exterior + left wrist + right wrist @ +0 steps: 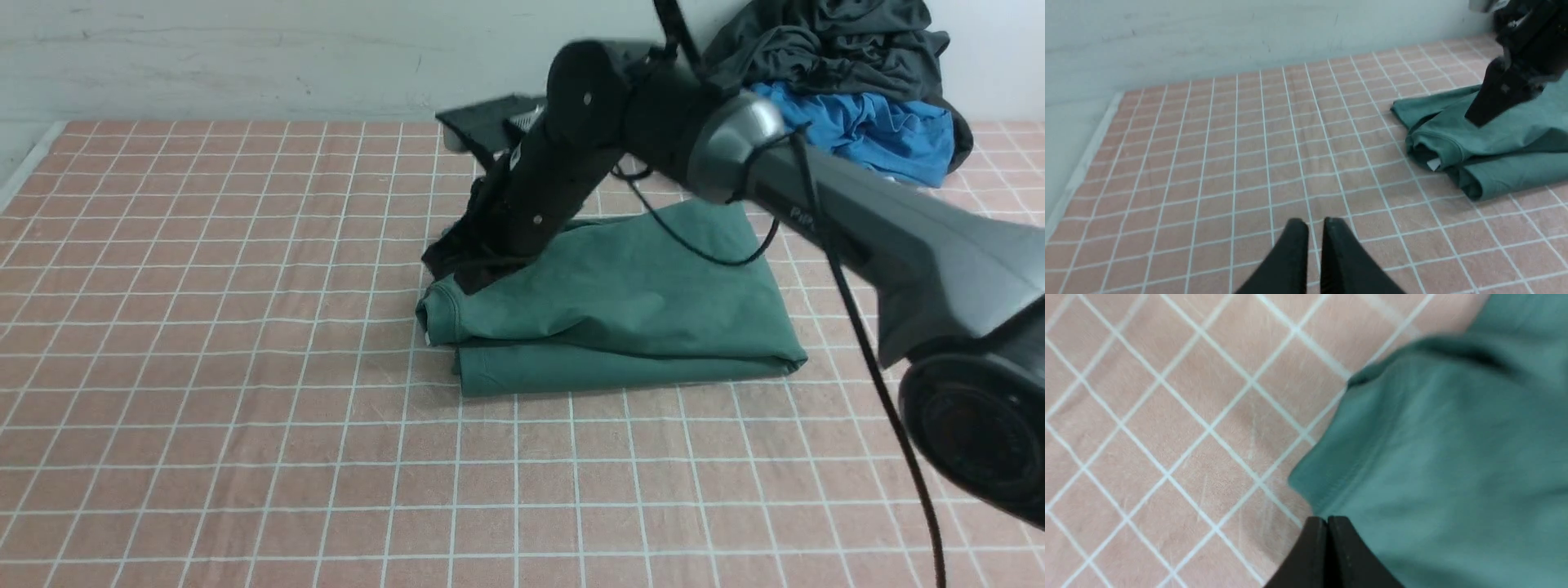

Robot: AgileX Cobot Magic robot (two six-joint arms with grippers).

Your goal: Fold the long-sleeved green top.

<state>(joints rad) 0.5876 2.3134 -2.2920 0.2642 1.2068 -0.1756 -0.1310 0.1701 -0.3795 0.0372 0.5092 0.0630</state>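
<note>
The green long-sleeved top (637, 310) lies folded into a compact bundle in the middle of the table. Its collar (433, 314) is at the left end, and the white neck label (1433, 164) shows there. My right gripper (473, 278) reaches across from the right, its tips in the air over the top's left end near the collar. In the right wrist view the right gripper (1327, 519) is shut and empty over the edge of the green cloth (1453, 465). My left gripper (1310, 222) is shut and empty above bare table, well left of the top (1506, 151).
A dark grey-black garment (824, 41) and a bright blue garment (865, 126) are piled at the back right against the wall. A dark flat piece by the right arm is part of the right gripper. The pink gridded cloth (204, 367) covers the table, and its left edge (1081, 163) shows.
</note>
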